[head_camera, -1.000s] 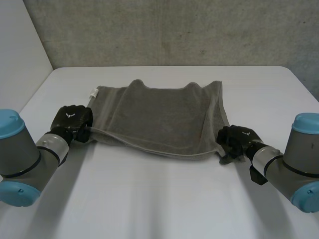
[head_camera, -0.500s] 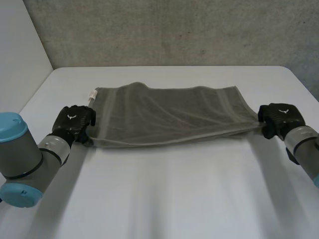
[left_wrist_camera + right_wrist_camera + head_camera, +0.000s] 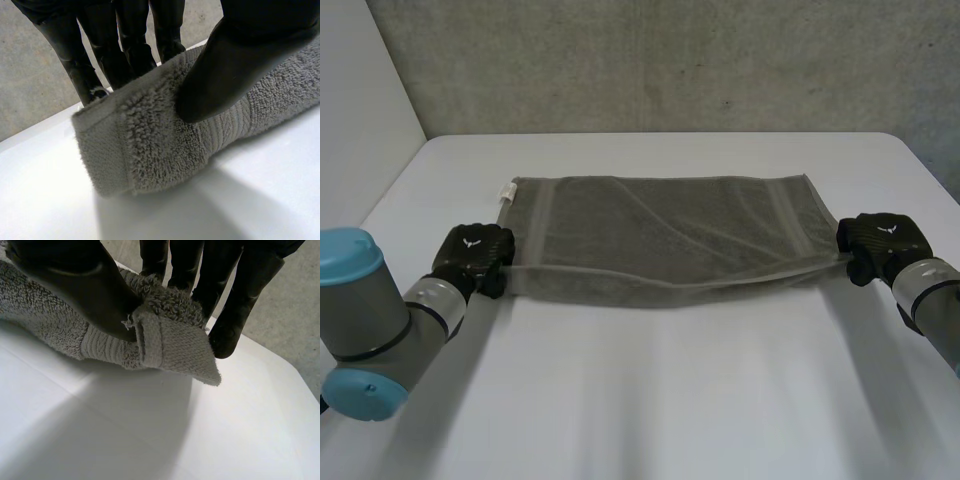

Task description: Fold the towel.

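A grey towel (image 3: pixel 660 235) lies stretched flat across the white table (image 3: pixel 650 400), with a small white tag at its far left corner. My left hand (image 3: pixel 472 255) is shut on the towel's near left corner. In the left wrist view the thumb (image 3: pixel 235 65) presses the towel (image 3: pixel 150 145) against the fingers behind it. My right hand (image 3: pixel 880 240) is shut on the near right corner. In the right wrist view its thumb (image 3: pixel 75 285) and fingers pinch the hemmed corner of the towel (image 3: pixel 170 345) just above the table.
A grey concrete wall (image 3: pixel 670 60) rises behind the table's far edge. A white panel (image 3: pixel 360 110) stands at the left. Bare tabletop runs between the towel and the near edge.
The right hand has pulled its corner far out to the right, and the bunched towel has been drawn taut and flat. The left hand has shifted slightly nearer.
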Tool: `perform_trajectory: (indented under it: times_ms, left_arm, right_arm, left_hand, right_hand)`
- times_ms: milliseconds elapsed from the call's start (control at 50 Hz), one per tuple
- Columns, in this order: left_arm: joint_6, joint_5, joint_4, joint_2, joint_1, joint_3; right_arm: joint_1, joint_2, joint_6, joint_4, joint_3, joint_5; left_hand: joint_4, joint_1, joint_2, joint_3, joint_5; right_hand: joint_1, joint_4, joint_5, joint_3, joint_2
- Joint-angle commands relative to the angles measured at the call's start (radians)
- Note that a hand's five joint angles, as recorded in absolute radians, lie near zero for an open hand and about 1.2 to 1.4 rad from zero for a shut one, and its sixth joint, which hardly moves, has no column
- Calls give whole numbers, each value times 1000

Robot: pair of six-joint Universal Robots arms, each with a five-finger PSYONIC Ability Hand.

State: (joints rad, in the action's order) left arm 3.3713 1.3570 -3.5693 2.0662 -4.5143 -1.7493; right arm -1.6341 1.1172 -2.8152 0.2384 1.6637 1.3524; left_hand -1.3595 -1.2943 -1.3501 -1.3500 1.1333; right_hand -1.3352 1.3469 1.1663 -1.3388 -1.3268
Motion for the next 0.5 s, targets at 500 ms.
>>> perform_trajectory:
  times_ms: [500]
  left_arm:
    - [37, -288, 465, -604, -198, -127]
  right_arm:
    - [-32, 335, 844, -972, -80, -56]
  left_hand:
    - [-37, -102, -46, -46, 88]
  right_hand:
    - [-61, 49, 55, -58, -69]
